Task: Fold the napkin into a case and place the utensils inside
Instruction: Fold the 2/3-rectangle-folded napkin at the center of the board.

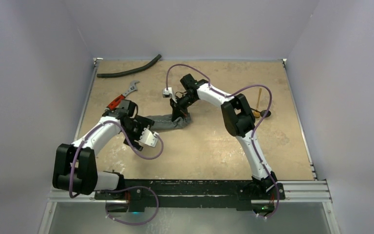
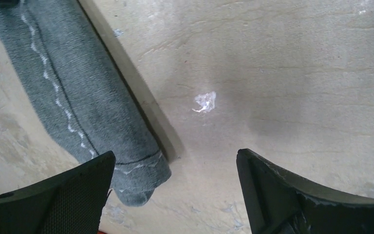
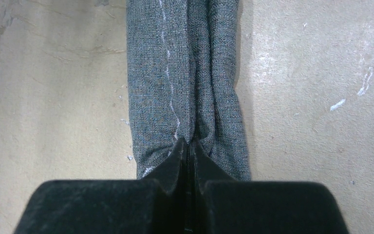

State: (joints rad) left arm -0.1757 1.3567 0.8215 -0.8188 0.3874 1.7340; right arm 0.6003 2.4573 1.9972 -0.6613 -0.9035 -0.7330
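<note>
**One end pinned, the other end free**

Nearest the lens, the black fingers of the right gripper fill the bottom of the right wrist view. They are pressed together on a pinch of cloth, which I judge is meant to anchor that end so the fabric cannot slide. The left gripper stands with its jaws wide apart and holds nothing. The rounded end of the cloth lies on the surface just inside one finger.

The flat tan table carries everything. On it, left of centre, lies the grey woven cloth napkin with its pale stitched hem line. It is gathered into a long narrow strip that runs from one gripper to the other. That shape looks more like a roll than a finished case, so the folding seems only partly done.

The long black rubber hose curves along the far left edge. The red-handled metal wrench lies near it. Both are clear of the work.

The utensils, a thin gold piece and a black spoon with a dark bowl, rest on the right side beyond the right arm's elbow. They are well apart from the napkin and not yet inside it, probably parked there until a pocket exists.
</note>
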